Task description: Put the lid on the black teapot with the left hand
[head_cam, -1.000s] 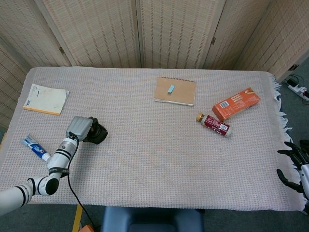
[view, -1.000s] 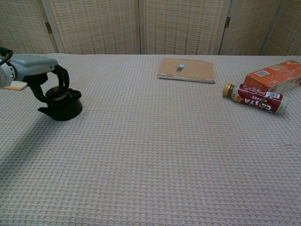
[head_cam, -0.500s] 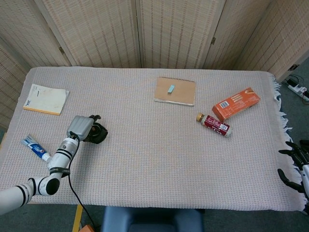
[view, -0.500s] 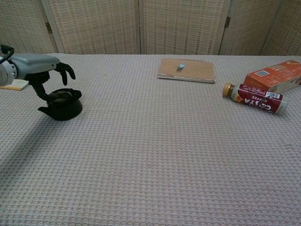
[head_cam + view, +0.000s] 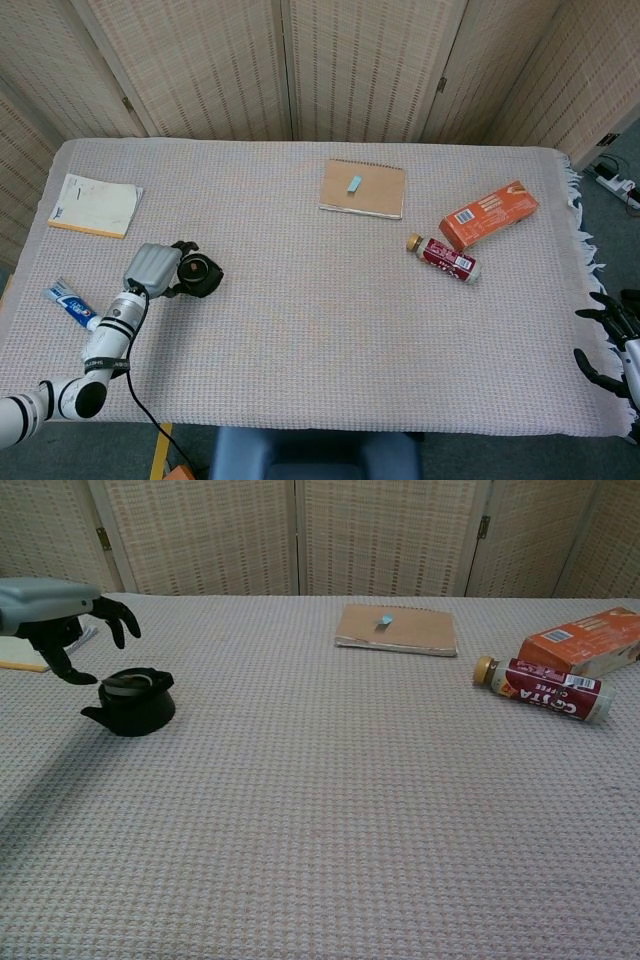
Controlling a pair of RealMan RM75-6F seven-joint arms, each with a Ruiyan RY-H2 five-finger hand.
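One lid (image 5: 126, 684) sits on the teapot (image 5: 133, 703) near the surface's (image 5: 330, 320) left edge; the left robot hand (image 5: 62, 622) hovers beside it, fingers spread, empty.

The left hand (image 5: 62, 628) hangs open just above and left of the black teapot (image 5: 134, 702). The lid (image 5: 127, 683) sits on the teapot.

left hand (image 5: 60, 630) raised, fingers spread
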